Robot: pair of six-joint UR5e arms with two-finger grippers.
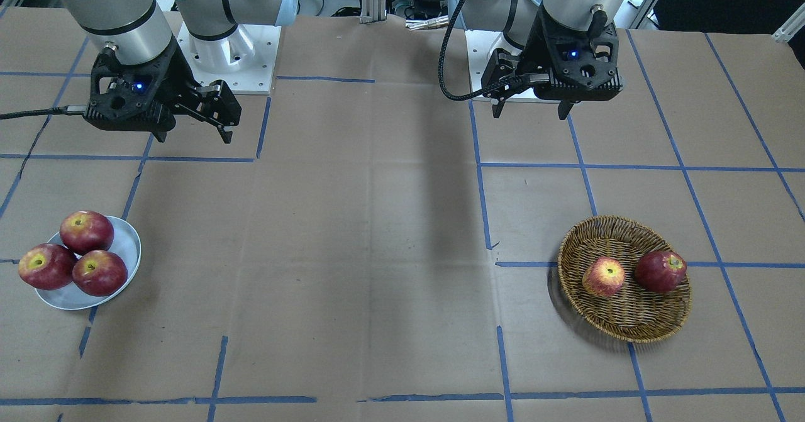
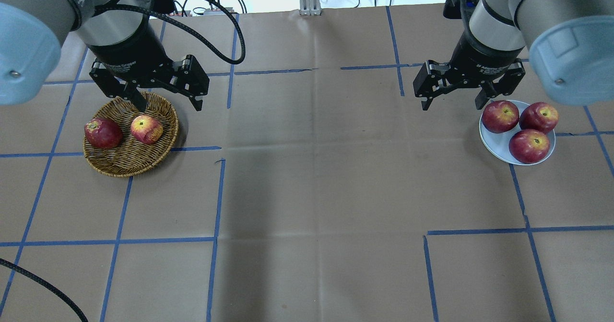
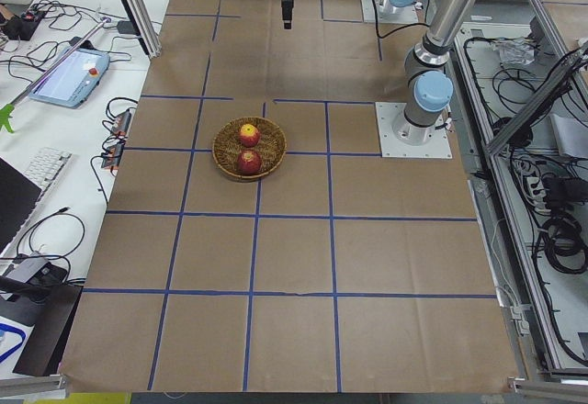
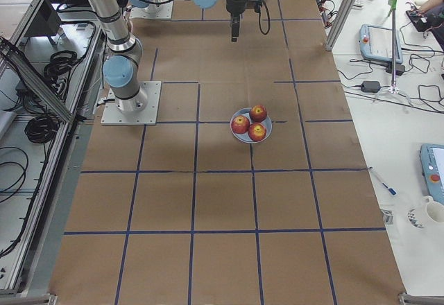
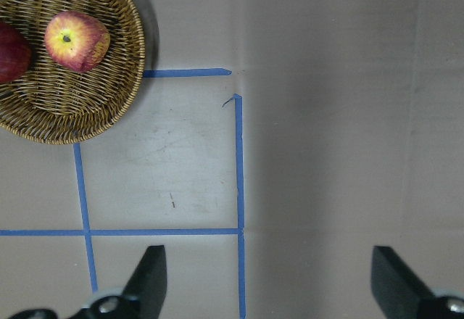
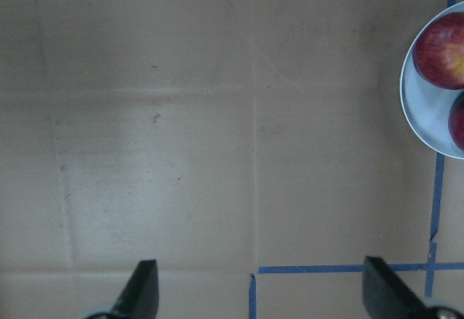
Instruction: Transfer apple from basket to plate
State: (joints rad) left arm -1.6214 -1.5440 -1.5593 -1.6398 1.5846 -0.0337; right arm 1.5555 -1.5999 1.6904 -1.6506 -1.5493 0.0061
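Flagging a crowding risk: apple (image 2: 147,129) sits in the basket (image 2: 171,120) on the left, beside a dark apple (image 2: 102,133). Left gripper (image 2: 171,104) and right gripper (image 2: 452,102) both hang empty, jaws wide. Your plate (image 2: 496,140) on the right holds three apples (image 2: 529,146); a fourth could roll onto the surface (image 2: 312,168).

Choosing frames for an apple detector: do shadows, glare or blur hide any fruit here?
Overhead exterior: a soft shadow band runs down the middle of the table, clear of the basket and plate; the apple is sharp, evenly lit. Left wrist: the dark red apple is cropped by the frame edge. Right wrist: the plate is cropped too. Side views: fruit shows small, the far fruit partly hidden by a gripper.
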